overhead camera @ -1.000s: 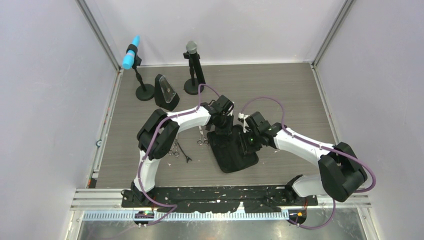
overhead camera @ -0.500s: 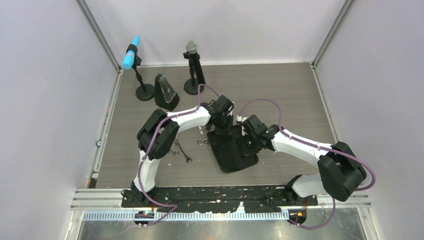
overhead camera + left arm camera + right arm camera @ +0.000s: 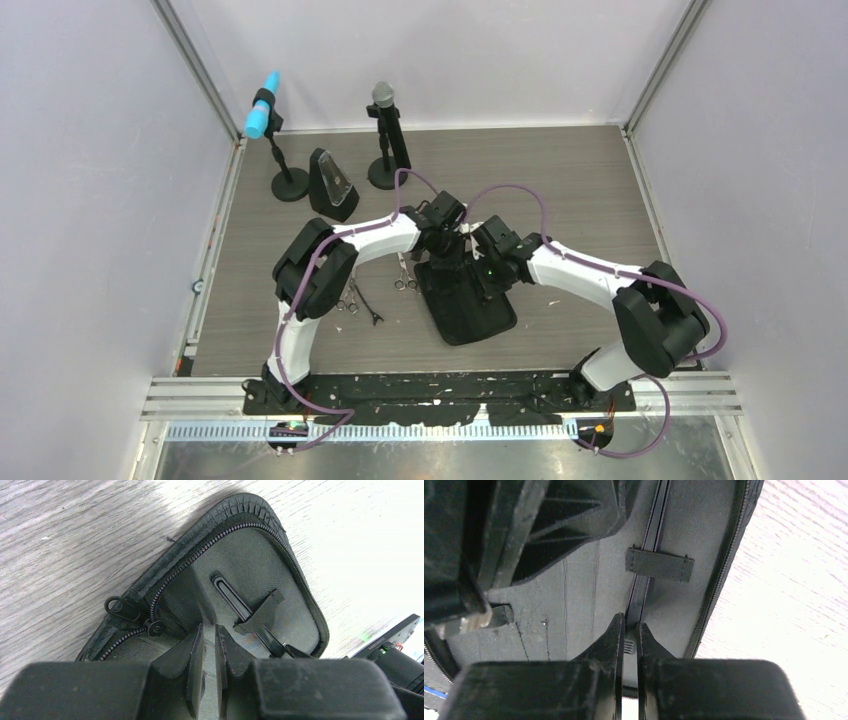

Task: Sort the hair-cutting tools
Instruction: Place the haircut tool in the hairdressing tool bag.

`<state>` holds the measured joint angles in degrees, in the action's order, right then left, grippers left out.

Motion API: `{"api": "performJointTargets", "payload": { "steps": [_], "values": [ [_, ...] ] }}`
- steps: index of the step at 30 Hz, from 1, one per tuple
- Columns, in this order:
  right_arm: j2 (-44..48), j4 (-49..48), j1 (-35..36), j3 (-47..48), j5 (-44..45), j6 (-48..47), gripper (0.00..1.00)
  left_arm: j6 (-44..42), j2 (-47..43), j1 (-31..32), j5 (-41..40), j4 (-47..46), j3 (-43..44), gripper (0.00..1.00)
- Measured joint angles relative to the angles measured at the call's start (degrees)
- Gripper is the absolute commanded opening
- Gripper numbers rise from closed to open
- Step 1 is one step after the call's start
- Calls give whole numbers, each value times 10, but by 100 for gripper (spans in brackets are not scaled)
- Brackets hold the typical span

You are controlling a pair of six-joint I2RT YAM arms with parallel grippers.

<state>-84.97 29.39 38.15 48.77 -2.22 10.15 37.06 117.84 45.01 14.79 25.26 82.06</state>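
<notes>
1. Folding razor, long, narrow, black; lies inside the open pouch, slipped under a sewn strap on the lining; its near end sits between the fingers of the right end effector.
2. Grip, right end effector; jaws almost together, closed on the razor, only a thin gap showing.
3. Grip, left end effector; jaws nearly together, pinching a fold of pouch lining beside the zip, at the pouch's far edge.
4. Two silver scissors; one pair on the tabletop just left of the pouch; the other pair further left, beside the left arm.
5. One thin black hair clip; on the tabletop, just beside the further-left pair.
</notes>
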Motion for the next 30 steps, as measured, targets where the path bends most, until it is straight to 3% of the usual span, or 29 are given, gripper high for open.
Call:
{"api": "performJointTargets", "payload": {
  "steps": [7,11,19,24,30],
  "values": [
    [-17,2,-2,16,-4,-29,5,0,-1,-3,7,-5,-4,16],
    [-17,-7,-4,12,-16,-42,10,0,-5,-3,7,-13,-11,20],
    [24,-47,-2,-23,-21,-39,37,-1,-36,1,-25,-18,-39,38],
    [100,-66,0,-46,-5,-22,47,-3,-68,-3,-65,13,-43,42],
    [208,-108,0,-101,25,18,60,-14,-142,-12,-137,55,-51,63]
  ]
}}
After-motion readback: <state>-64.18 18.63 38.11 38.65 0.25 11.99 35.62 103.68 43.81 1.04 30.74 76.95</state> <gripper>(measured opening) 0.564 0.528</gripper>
